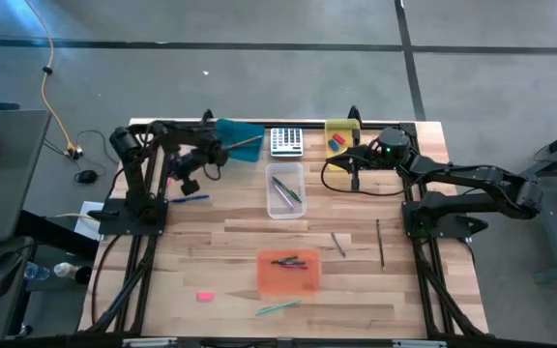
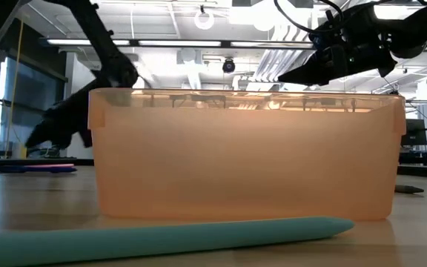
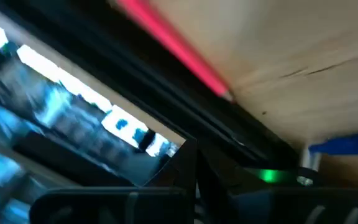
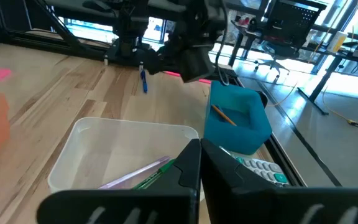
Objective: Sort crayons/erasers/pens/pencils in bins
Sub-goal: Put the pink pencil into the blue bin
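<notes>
The left claw (image 1: 184,179) hangs low over the far left part of the wooden surface (image 1: 211,261), just beside the teal-blue plastic bin (image 1: 240,135). Its fingers are closed. Right next to it lies a thin pink pencil (image 3: 173,46); its long axis runs across the surface and its sharpened tip points toward the arm's base. A thin blue pen (image 1: 190,199) lies a little nearer to the front, also close to this claw. The left arm is clearly the nearer one for both sticks.

The right claw (image 1: 354,174) waits beside the translucent yellow bin (image 1: 341,128), to the right of the clear plastic bin (image 4: 104,149); its fingers look closed and empty.
</notes>
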Motion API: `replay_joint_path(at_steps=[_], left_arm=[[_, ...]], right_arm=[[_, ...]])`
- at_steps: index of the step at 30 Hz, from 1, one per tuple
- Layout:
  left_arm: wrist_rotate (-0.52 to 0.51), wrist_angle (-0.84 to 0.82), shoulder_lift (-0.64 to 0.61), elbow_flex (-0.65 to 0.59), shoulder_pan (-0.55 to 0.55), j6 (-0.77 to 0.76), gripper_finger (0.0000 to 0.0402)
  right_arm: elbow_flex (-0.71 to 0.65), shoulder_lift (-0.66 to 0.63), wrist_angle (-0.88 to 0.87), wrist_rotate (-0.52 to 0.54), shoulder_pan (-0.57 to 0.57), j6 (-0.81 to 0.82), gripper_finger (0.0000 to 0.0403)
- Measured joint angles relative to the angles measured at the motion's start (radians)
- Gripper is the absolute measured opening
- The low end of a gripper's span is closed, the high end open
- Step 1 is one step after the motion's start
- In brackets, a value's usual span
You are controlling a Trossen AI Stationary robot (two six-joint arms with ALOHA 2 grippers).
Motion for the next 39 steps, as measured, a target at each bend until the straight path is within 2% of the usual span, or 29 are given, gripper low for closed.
replay_joint_path(at_steps=[4, 8, 12, 16, 19, 21, 29, 35, 39], left_arm=[[0.009, 0.105, -0.004, -0.077, 0.008, -0.124, 0.0], [0.014, 0.265, -0.006, -0.09, 0.018, -0.185, 0.0], [0.001, 0.293, -0.008, -0.09, 0.025, -0.257, 0.0], [-0.067, 0.276, -0.009, -0.089, 0.02, -0.341, 0.0], [-0.182, 0.247, -0.008, -0.087, 0.018, -0.435, 0.0], [-0.219, 0.252, -0.008, -0.087, 0.027, -0.474, 0.0002], [-0.22, 0.349, -0.018, -0.137, 0.086, -0.457, 0.002], [-0.223, 0.348, -0.018, -0.124, 0.04, -0.452, 0.0017], [-0.231, 0.359, -0.023, -0.136, 0.052, -0.446, 0.0009]], right_arm=[[0.0, 0.0, 0.002, 0.0, 0.0, 0.0, 0.0], [0.0, 0.0, 0.007, 0.0, 0.0, 0.0, 0.0], [0.0, 0.0, 0.007, 0.0, 0.0, 0.0, 0.0], [0.0, 0.0, 0.007, 0.0, 0.0, 0.001, 0.0], [0.0, 0.0, 0.007, 0.0, 0.0, 0.003, 0.0], [0.0, 0.0, 0.007, 0.0, 0.0, 0.003, 0.0], [0.0, 0.0, 0.007, -0.009, 0.0, 0.003, 0.0], [0.0, 0.0, 0.015, -0.034, 0.0, 0.004, 0.0], [0.0, 0.0, 0.019, -0.05, 0.0, 0.008, 0.0]])
